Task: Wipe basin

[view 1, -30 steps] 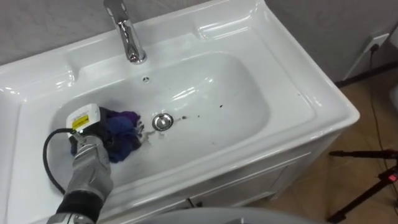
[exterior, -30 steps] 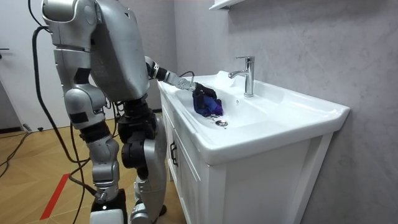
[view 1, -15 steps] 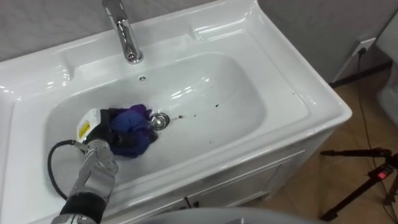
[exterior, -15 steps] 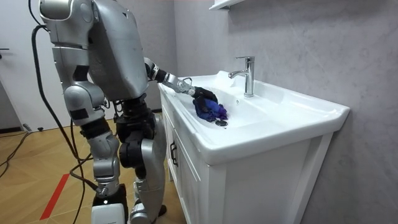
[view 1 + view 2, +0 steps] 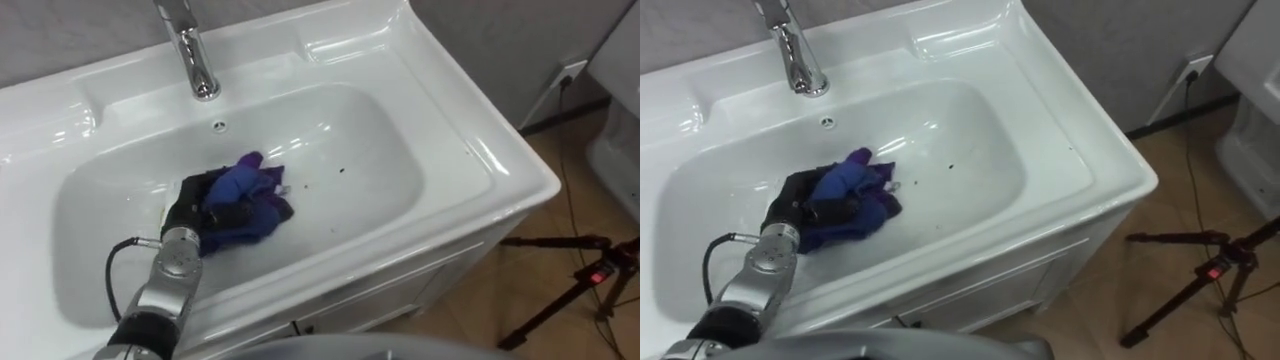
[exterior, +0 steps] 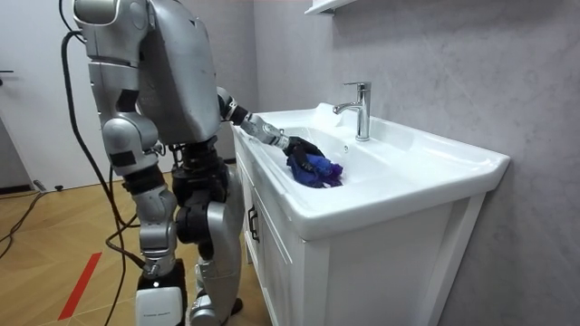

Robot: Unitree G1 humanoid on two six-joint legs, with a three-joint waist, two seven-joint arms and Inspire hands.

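The white basin (image 5: 400, 140) is set in a white vanity, and I stand at its front edge. A crumpled purple-blue cloth (image 5: 250, 195) lies on the basin floor, about the middle, covering the drain. My left hand (image 5: 195, 210), in black, reaches down into the bowl from the lower left, its fingers curled round the cloth's left side. The room view shows the same hand (image 6: 297, 145) on the cloth (image 6: 322, 169). A few dark specks (image 5: 342, 170) dot the basin floor to the right of the cloth. My right hand (image 6: 151, 290) hangs low at my side.
A chrome tap (image 5: 190, 55) rises at the back rim, with a small overflow hole (image 5: 219, 126) below it. On the wooden floor to the right stands a black tripod (image 5: 575, 285). A wall socket (image 5: 570, 72) sits behind it.
My left hand has slid the cloth to the right along the basin floor, from left of the drain to over it. The drain is now hidden. The camera shifted a little.
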